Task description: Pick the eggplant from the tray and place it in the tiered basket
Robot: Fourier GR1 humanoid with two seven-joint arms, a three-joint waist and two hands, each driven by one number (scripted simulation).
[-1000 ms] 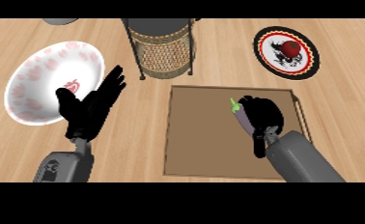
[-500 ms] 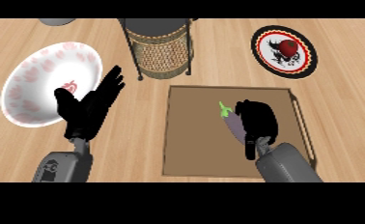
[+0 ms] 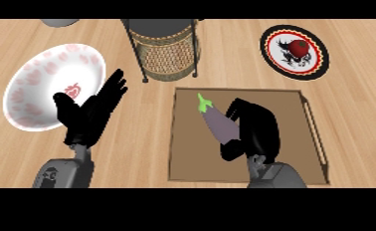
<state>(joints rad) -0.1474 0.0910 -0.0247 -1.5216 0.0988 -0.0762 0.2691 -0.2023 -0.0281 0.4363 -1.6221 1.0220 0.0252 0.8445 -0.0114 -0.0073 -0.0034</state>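
A purple eggplant with a green stem is held over the brown tray. My right hand is curled round its lower end, with the stem pointing up and to the left. The tiered basket, woven with a black wire frame, stands just beyond the tray's far left corner. My left hand rests open, fingers up, at the left beside a white bowl.
A white bowl with red marks sits at the left. A black-rimmed plate with a red pattern lies at the back right. A grey object shows at the top left edge.
My right hand has moved left and nearer with the eggplant, which now shows more fully. The left hand has not moved.
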